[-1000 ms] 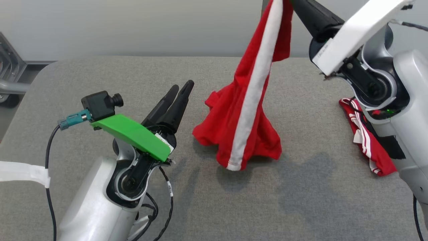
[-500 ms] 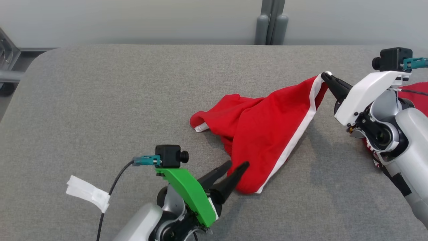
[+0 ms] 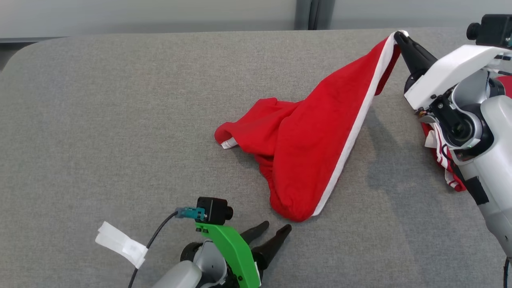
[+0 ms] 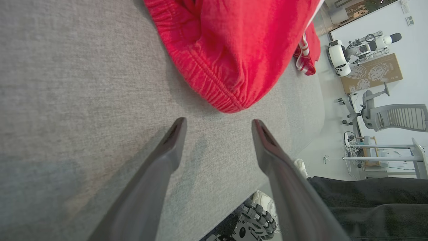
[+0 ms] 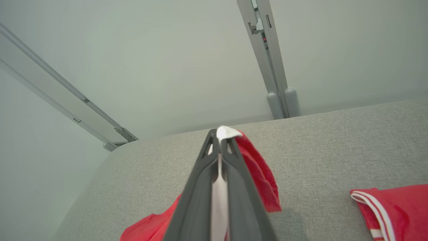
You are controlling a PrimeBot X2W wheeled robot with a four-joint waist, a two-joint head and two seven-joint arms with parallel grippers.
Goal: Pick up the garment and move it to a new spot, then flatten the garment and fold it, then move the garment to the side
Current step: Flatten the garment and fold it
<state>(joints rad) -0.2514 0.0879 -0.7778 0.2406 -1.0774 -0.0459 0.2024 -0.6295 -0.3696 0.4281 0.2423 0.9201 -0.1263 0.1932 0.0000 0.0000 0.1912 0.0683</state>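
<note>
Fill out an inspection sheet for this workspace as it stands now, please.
Surface: grey fabric-covered table, flat, no spills seen.
Job's things: red garment with a white stripe, one corner lifted, the rest crumpled on the table.
Clutter: second red striped garment at the right edge, partly behind the right arm.
Grippers: right gripper shut on the garment's white-edged corner; left gripper open, just short of the garment's near end, not touching.
Cables: black cable with a white tag, running to the left wrist camera.
Surroundings: pale wall, grey post; office chair and another robot beyond the table.
</note>
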